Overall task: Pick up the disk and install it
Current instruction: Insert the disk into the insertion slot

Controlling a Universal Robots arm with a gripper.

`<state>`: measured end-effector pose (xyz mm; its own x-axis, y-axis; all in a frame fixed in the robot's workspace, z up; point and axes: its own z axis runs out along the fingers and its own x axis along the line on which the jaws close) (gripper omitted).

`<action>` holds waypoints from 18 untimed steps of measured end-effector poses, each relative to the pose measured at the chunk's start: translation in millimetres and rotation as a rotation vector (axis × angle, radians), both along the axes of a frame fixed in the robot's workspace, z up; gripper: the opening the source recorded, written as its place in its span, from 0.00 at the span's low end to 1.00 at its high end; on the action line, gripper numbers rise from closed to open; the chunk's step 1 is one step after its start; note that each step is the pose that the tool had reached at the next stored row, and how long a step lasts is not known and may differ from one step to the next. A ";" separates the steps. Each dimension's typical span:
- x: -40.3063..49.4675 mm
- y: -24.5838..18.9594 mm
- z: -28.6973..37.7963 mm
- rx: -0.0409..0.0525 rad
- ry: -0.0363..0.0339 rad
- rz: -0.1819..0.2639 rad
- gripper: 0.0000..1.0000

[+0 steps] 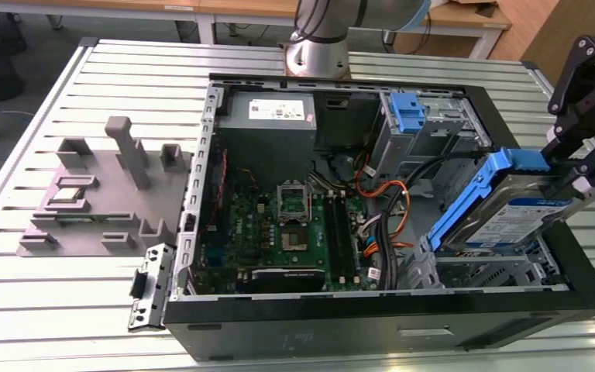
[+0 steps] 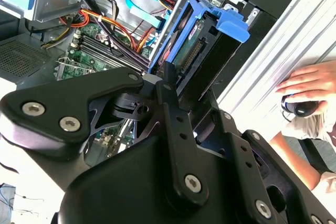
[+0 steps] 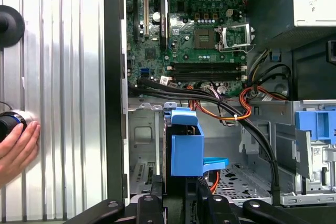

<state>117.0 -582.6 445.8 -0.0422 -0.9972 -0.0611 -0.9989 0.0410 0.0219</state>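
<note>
Slatted aluminium table (image 1: 60,294) carries the open computer case (image 1: 380,318). We have our gripper (image 1: 585,177) clamped on the disk (image 1: 504,213), tilted above the drive cage (image 1: 483,271) at the case's front corner; pickup done, seating remains.

Exterior high and oblique, both wrist views close over computer case (image 1: 380,310)

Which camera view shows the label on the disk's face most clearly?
The exterior view: the disk hangs tilted over the computer case, its white-and-blue label facing the camera. The second wrist view shows the disk from its connector edge, the first wrist view mainly its blue carrier bracket, edge-on.
</note>
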 end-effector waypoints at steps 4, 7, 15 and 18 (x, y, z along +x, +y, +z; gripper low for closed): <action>-1.1 -0.1 -0.1 0.0002 -0.0001 0.000 0.35; -2.1 0.0 0.0 -0.0001 0.0000 0.000 0.35; -2.2 0.0 0.7 -0.0001 0.0000 0.000 0.35; -2.2 0.0 0.8 0.0000 0.0000 0.000 0.35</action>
<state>114.8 -582.6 446.6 -0.0422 -0.9972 -0.0611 -0.9989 0.0410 0.0218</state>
